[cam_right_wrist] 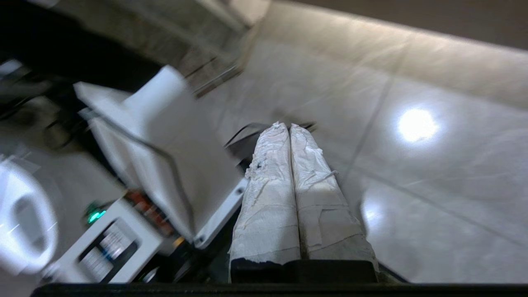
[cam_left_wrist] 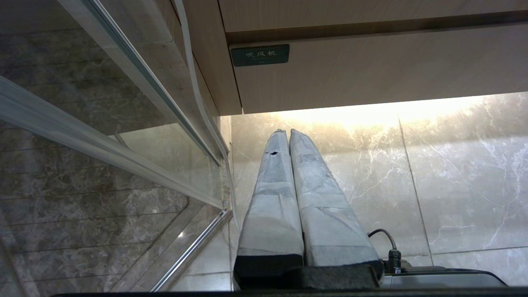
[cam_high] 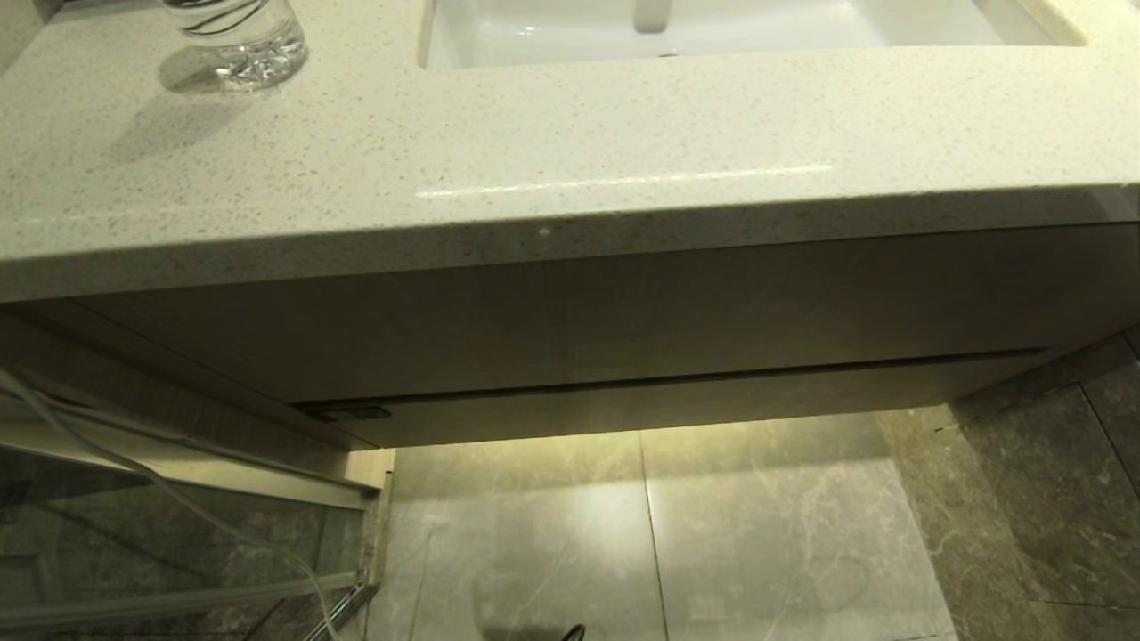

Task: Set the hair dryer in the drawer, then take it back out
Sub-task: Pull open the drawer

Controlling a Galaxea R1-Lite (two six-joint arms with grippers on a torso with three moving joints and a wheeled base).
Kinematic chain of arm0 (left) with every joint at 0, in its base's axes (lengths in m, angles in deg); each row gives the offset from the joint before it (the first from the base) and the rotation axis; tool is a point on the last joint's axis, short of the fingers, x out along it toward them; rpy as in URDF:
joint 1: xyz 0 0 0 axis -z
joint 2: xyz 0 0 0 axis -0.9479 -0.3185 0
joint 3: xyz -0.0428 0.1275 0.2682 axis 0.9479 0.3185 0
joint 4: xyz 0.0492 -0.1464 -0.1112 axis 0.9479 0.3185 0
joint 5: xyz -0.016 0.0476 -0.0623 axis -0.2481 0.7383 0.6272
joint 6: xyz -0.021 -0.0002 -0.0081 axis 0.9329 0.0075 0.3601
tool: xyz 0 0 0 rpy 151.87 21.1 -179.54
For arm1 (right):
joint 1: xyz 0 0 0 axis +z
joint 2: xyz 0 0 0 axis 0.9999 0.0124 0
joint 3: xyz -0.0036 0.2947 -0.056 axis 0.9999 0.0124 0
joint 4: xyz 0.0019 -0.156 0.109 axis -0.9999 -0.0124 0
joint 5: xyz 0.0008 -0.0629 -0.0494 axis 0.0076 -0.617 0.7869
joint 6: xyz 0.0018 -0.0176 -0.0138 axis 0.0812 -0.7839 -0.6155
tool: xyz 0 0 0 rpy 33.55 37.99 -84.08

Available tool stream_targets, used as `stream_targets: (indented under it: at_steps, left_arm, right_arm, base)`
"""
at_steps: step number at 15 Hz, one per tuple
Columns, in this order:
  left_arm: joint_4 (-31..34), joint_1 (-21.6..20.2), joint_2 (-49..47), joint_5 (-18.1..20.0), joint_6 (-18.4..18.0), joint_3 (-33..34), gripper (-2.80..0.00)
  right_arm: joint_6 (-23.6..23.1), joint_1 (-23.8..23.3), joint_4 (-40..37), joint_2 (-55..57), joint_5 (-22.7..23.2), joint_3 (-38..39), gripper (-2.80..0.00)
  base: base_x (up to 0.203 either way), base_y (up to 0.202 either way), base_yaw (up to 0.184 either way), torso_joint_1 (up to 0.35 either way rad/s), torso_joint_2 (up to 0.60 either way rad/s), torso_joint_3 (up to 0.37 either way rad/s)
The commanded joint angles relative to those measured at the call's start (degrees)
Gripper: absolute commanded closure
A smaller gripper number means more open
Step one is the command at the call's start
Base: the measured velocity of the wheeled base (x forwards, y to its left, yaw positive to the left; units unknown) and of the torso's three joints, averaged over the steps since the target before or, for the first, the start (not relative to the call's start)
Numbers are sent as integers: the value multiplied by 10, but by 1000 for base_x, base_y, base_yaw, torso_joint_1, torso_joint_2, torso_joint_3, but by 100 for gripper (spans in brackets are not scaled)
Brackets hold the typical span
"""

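The drawer (cam_high: 677, 401) is shut, its narrow light-wood front strip running flush under the taller wood panel (cam_high: 623, 312) of the vanity, with a thin dark gap between the two. A small dark label (cam_high: 356, 414) sits at the drawer's left end; in the left wrist view the same label (cam_left_wrist: 260, 55) shows white characters. The hair dryer is not visible in any view, so where it lies cannot be told.

Above the drawer, the speckled counter (cam_high: 445, 151) overhangs the panel. A clear plastic bottle (cam_high: 236, 40) stands on the counter well to the left of the white sink (cam_high: 712, 31). Below the drawer, the tiled floor (cam_high: 668, 525) is lit by a warm glow from under the cabinet. To the left of the drawer stands a glass partition (cam_high: 160, 534) in a metal frame, with a thin white cable (cam_high: 178, 499) hanging in front of it.

The left gripper (cam_left_wrist: 287, 132) hangs low, below the drawer's labelled end, its two taped fingers (cam_left_wrist: 272, 198) pressed together and holding nothing. The right gripper (cam_right_wrist: 284, 125) is also closed and empty, pointing across the floor (cam_right_wrist: 412, 173), with the robot's white base (cam_right_wrist: 165, 156) beside it; that view is smeared by blur. Neither arm shows in the head view.
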Motion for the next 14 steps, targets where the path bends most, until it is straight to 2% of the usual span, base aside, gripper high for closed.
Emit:
stream_targets:
  at_steps: [1, 5, 8, 9, 10, 12, 14]
  left_arm:
    - [0, 0, 0, 0, 0, 0, 0]
    - [0, 0, 0, 0, 0, 0, 0]
    - [0, 0, 0, 0, 0, 0, 0]
    - [0, 0, 0, 0, 0, 0, 0]
    - [0, 0, 0, 0, 0, 0, 0]
    - [0, 0, 0, 0, 0, 0, 0]
    - [0, 0, 0, 0, 0, 0, 0]
  right_arm:
    - [-56, 8, -43, 103, 62, -26, 0]
    - [-85, 61, -65, 222, 81, -50, 0]
    - [-99, 117, -89, 315, 73, -92, 0]
    - [-124, 137, -96, 338, 52, -103, 0]
    - [-172, 144, -103, 348, 16, -107, 0]
    - [-244, 147, -108, 367, 0, -102, 0]
    - [-262, 147, -107, 364, -6, -99, 0]
  base:
    - [0, 0, 0, 0, 0, 0]
    - [0, 0, 0, 0, 0, 0]
    - [0, 0, 0, 0, 0, 0]
    - [0, 0, 0, 0, 0, 0]
    - [0, 0, 0, 0, 0, 0]
    - [0, 0, 0, 0, 0, 0]
    - [0, 0, 0, 0, 0, 0]
